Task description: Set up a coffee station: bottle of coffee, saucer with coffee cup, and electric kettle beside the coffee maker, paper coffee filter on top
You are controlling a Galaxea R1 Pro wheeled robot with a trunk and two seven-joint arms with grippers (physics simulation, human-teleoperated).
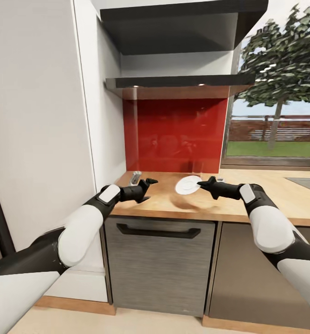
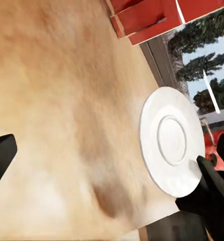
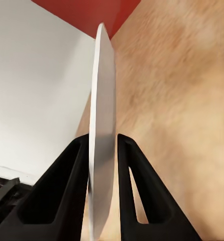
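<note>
The right pincer (image 1: 202, 184) pinches the saucer (image 1: 188, 185) by its rim at three o'clock, lifted and tilted above the bench (image 1: 266, 195) — a carry, I judge. The left pincer (image 1: 151, 182) waits at nine o'clock, released and empty.

Right end effector (image 1: 202, 184) pinches saucer (image 1: 188, 185) rim (tilted) above kitchen countertop (image 1: 266, 195); left end effector (image 1: 150, 182) nearby.
</note>
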